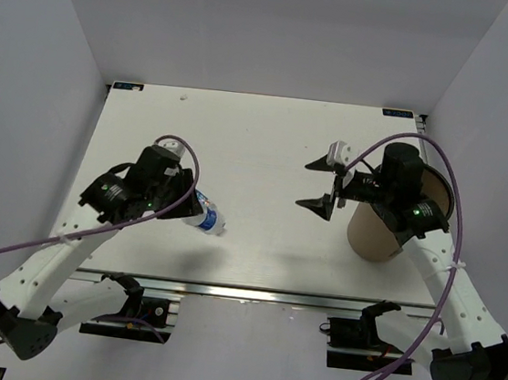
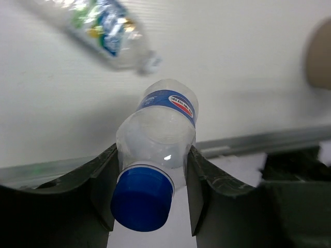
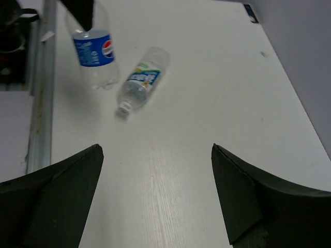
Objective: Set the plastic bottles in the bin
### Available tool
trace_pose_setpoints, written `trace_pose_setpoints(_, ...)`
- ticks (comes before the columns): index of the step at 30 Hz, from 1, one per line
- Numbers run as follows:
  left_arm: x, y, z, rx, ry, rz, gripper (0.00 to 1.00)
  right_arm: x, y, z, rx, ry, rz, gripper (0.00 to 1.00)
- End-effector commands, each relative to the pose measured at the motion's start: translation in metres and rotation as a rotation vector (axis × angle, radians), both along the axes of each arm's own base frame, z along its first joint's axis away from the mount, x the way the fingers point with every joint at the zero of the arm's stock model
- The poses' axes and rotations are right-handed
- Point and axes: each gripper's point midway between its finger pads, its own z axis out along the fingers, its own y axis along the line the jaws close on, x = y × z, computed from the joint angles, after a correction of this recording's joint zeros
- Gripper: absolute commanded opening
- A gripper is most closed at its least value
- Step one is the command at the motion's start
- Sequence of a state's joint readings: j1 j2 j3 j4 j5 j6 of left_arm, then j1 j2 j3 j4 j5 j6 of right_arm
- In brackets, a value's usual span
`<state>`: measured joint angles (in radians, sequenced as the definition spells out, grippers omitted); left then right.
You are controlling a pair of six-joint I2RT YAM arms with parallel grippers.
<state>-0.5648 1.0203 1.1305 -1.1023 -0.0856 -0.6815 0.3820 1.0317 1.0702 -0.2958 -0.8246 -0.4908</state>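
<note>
My left gripper [image 2: 153,150] is shut on a clear plastic bottle [image 2: 160,132] with a blue cap and a blue label, gripping it just below the cap. In the top view this bottle [image 1: 207,219] sticks out of the left gripper [image 1: 192,209] above the table's near left part. A second bottle [image 3: 139,81], white-capped with a green and blue label, lies on the table just beyond it. The brown bin [image 1: 372,240] stands at the right, partly hidden by the right arm. My right gripper [image 1: 314,185] hangs open and empty just left of the bin.
The metal rail [image 1: 260,293] runs along the table's near edge, close to the held bottle. In the left wrist view the bin [image 2: 319,54] shows as a blurred brown shape at the right edge. White walls close in the table [image 1: 268,146] on three sides.
</note>
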Motion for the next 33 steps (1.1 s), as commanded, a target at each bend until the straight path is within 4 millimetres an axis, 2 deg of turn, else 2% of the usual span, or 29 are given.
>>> trace_pose_setpoints(1, -0.011, -0.04, 0.048, -0.219, -0.104, -0.224, 0.0, -0.052, 0.02, -0.005, 0.028, -0.09, 0.359, 0.9)
trace_pose_setpoints(2, -0.008, -0.048, 0.058, -0.251, -0.147, -0.264, 0.0, -0.051, 0.027, -0.006, 0.03, -0.072, 0.369, 0.9)
trace_pose_setpoints(3, -0.01, -0.055, 0.064, -0.289, -0.158, -0.297, 0.0, -0.059, 0.041, -0.004, 0.03, -0.059, 0.397, 0.89)
trace_pose_setpoints(4, -0.005, -0.061, 0.072, -0.314, -0.201, -0.32, 0.0, -0.047, 0.05, -0.013, -0.006, -0.021, 0.343, 0.9)
trace_pose_setpoints(5, -0.003, -0.066, 0.075, -0.331, -0.215, -0.338, 0.0, -0.047, 0.06, -0.017, -0.029, -0.01, 0.34, 0.89)
trace_pose_setpoints(6, 0.0, -0.071, 0.072, -0.342, -0.211, -0.354, 0.0, -0.058, 0.078, -0.02, -0.05, -0.006, 0.376, 0.89)
trace_pose_setpoints(7, 0.0, -0.076, 0.073, -0.36, -0.214, -0.376, 0.0, -0.053, 0.09, -0.024, -0.065, 0.015, 0.383, 0.89)
trace_pose_setpoints(8, 0.006, -0.082, 0.077, -0.38, -0.245, -0.395, 0.0, -0.058, 0.098, -0.026, -0.059, 0.066, 0.407, 0.89)
trace_pose_setpoints(9, 0.007, -0.087, 0.073, -0.391, -0.238, -0.408, 0.0, -0.06, 0.107, -0.021, -0.031, 0.075, 0.434, 0.89)
trace_pose_setpoints(11, 0.007, -0.098, 0.078, -0.435, -0.259, -0.463, 0.0, -0.054, 0.123, -0.026, -0.018, 0.131, 0.441, 0.89)
trace_pose_setpoints(12, 0.007, -0.1, 0.079, -0.444, -0.258, -0.474, 0.0, -0.053, 0.133, -0.027, -0.014, 0.124, 0.429, 0.89)
trace_pose_setpoints(13, 0.008, -0.102, 0.08, -0.444, -0.264, -0.481, 0.0, -0.041, 0.14, -0.038, -0.044, 0.119, 0.379, 0.89)
trace_pose_setpoints(16, 0.01, -0.101, 0.082, -0.433, -0.269, -0.483, 0.0, -0.046, 0.159, -0.052, -0.057, 0.151, 0.419, 0.89)
trace_pose_setpoints(17, 0.01, -0.101, 0.082, -0.435, -0.27, -0.485, 0.0, -0.046, 0.164, -0.048, -0.048, 0.161, 0.43, 0.89)
trace_pose_setpoints(19, 0.011, -0.102, 0.084, -0.438, -0.279, -0.483, 0.0, -0.042, 0.172, -0.049, -0.042, 0.207, 0.406, 0.84)
trace_pose_setpoints(20, 0.012, -0.102, 0.084, -0.438, -0.285, -0.478, 0.0, -0.038, 0.175, -0.046, -0.035, 0.216, 0.388, 0.72)
trace_pose_setpoints(21, 0.013, -0.101, 0.085, -0.436, -0.293, -0.47, 0.03, -0.029, 0.176, -0.046, -0.034, 0.245, 0.326, 0.65)
trace_pose_setpoints(22, 0.015, -0.099, 0.087, -0.425, -0.296, -0.455, 0.12, -0.021, 0.177, -0.044, -0.025, 0.247, 0.275, 0.57)
trace_pose_setpoints(23, 0.02, -0.095, 0.087, -0.402, -0.309, -0.425, 0.28, -0.012, 0.177, -0.042, -0.022, 0.252, 0.219, 0.44)
trace_pose_setpoints(24, 0.022, -0.092, 0.087, -0.392, -0.313, -0.41, 0.63, 0.006, 0.172, -0.04, -0.021, 0.239, 0.11, 0.4)
trace_pose_setpoints(25, 0.024, -0.091, 0.089, -0.389, -0.321, -0.392, 0.82, 0.013, 0.168, -0.039, -0.014, 0.265, 0.051, 0.38)
trace_pose_setpoints(26, 0.03, -0.084, 0.091, -0.368, -0.349, -0.345, 0.93, 0.026, 0.16, -0.037, -0.003, 0.272, -0.007, 0.35)
trace_pose_setpoints(28, 0.042, -0.068, 0.089, -0.313, -0.365, -0.228, 0.96, 0.052, 0.133, -0.027, 0.042, 0.301, -0.127, 0.3)
trace_pose_setpoints(30, 0.06, -0.041, 0.084, -0.204, -0.394, -0.067, 0.98, 0.067, 0.108, -0.019, 0.074, 0.315, -0.204, 0.29)
trace_pose_setpoints(31, 0.061, -0.034, 0.079, -0.172, -0.372, -0.025, 0.98, 0.075, 0.095, -0.013, 0.086, 0.312, -0.24, 0.29)
trace_pose_setpoints(32, 0.064, -0.03, 0.082, -0.16, -0.375, 0.002, 0.98, 0.091, 0.07, -0.012, 0.085, 0.313, -0.315, 0.28)
trace_pose_setpoints(33, 0.07, -0.023, 0.079, -0.127, -0.376, 0.046, 0.98, 0.1, 0.051, 0.002, 0.106, 0.276, -0.386, 0.29)
